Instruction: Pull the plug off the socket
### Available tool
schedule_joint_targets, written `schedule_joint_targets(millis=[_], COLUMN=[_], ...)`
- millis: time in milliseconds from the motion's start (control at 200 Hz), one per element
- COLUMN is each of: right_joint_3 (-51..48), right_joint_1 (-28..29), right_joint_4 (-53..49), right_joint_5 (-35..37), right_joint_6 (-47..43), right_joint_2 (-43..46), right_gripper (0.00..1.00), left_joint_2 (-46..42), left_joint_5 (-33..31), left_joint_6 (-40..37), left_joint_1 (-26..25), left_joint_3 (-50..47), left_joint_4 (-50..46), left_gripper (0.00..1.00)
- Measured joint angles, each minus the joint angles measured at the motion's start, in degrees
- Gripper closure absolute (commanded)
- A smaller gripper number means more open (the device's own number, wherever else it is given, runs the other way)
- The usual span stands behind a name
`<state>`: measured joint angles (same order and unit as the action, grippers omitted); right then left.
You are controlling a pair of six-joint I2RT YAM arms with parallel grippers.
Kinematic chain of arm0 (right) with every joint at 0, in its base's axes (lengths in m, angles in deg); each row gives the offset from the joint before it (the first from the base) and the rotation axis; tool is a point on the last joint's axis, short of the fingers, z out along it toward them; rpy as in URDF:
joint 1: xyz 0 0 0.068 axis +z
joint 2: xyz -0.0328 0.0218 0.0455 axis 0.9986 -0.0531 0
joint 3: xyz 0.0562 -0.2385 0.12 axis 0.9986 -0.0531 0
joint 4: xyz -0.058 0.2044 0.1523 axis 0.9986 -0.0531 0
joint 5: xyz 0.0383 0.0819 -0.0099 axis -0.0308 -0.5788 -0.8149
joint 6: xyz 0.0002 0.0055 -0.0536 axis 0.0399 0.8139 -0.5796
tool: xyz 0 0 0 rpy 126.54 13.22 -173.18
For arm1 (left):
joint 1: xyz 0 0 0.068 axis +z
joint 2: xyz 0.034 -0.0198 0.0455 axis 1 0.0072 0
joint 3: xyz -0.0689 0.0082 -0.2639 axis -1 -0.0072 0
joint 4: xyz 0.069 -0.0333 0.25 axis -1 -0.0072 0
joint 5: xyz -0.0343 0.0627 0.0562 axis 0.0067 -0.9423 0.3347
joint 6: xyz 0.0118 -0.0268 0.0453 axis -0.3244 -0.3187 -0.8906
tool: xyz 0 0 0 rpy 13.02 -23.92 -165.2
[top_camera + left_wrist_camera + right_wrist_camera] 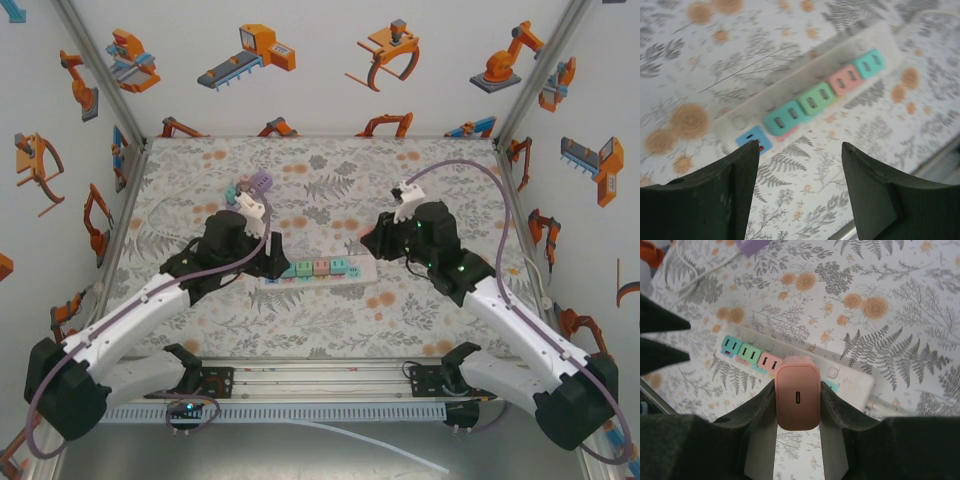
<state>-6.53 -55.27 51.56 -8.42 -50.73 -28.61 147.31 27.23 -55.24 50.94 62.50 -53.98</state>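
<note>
Right end effector was closed firmly on the pink plug, one finger pressed against each side, with the plug's small port facing the wrist camera. From above, that end effector sat over the right end of the socket strip. Left end effector held nothing. Its fingers were wide apart and it hovered over the strip's left end, not touching it as far as I could tell.

I judged the grasp done and the pull itself finished. The plug was up in the air, well clear of the white strip and out of the socket. The lift away from the strip was already done. Nothing pinned the strip down.

For room, the metal rail ran along the near edge of the table, behind both arms. Open floral surface lay to the right of the strip. Further off, a cluster of purple and teal adapters lay beyond the far side of the strip's left end. A white cable lay loose on the table. Walls closed off the far, left and right sides, so upward looked the freest way out.
</note>
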Motion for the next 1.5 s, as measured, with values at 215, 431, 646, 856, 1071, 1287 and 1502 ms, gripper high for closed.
schedule_joint_targets(millis=[215, 431, 646, 856, 1071, 1287, 1502], right_joint_3=[-7.45, -18.03, -28.0, -31.87, -32.3, -32.74, -32.72], right_joint_1=[0.0, 0.0, 0.0, 0.0, 0.0, 0.0, 0.0], right_joint_4=[-0.31, 2.86, 11.65, 17.53, 21.77, 21.07, 17.25], right_joint_5=[2.95, 2.14, -0.26, -0.96, -0.98, -0.52, 1.53], right_joint_6=[12.31, 21.9, 28.7, 31.89, 32.37, 33.0, 33.33], right_joint_2=[5.18, 7.26, 6.88, 4.02, -0.35, -1.88, 0.09], right_gripper=[0.89, 0.88, 0.88, 0.82, 0.71, 0.58, 0.5], left_joint_2=[-5.7, -6.51, -6.23, -5.07, -4.13, -3.98, -3.26], left_joint_5=[13.51, 20.98, 21.88, 21.73, 21.42, 20.48, 19.43], left_joint_6=[-6.97, -11.93, -14.97, -16.0, -16.7, -17.4, -17.7], left_joint_1=[-3.63, -7.72, -9.35, -10.1, -11.08, -11.52, -11.72], left_joint_3=[-2.51, -3.06, -3.06, -3.06, -3.06, -3.06, -3.04], left_joint_4=[3.76, 6.4, 6.6, 6.99, 6.97, 6.97, 6.97], left_gripper=[0.27, 0.05, 0.03, 0.03, 0.03, 0.03, 0.03])
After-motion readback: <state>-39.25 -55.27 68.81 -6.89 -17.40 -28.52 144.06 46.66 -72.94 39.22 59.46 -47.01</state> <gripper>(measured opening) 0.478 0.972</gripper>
